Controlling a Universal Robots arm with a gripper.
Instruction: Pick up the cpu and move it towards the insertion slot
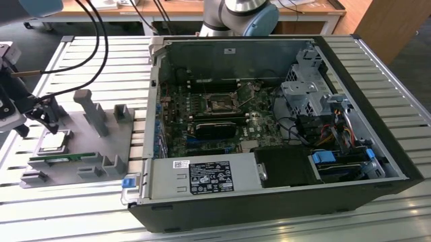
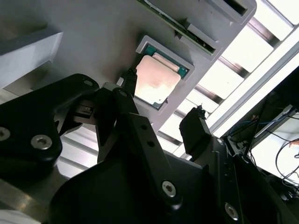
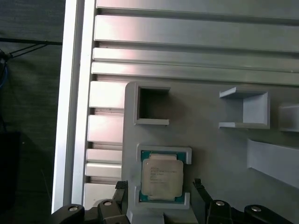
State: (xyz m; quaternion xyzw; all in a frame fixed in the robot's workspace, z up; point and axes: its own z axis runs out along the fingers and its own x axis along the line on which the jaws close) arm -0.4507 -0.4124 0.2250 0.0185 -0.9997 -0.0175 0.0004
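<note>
Spread wide at the jaws of the gripper (image 3: 158,187), straddling the cpu (image 3: 161,176) without pinching it. Seated flat in the tray (image 1: 84,143) by its edge at the exterior view's left, bare slats (image 3: 187,46) beyond. Well apart from the slot (image 1: 221,103) in the open case (image 1: 269,201).

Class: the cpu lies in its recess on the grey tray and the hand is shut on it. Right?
No. The cpu lies in its recess on the grey tray, but the hand is open, fingers either side of it; the first wrist view shows this.
</note>
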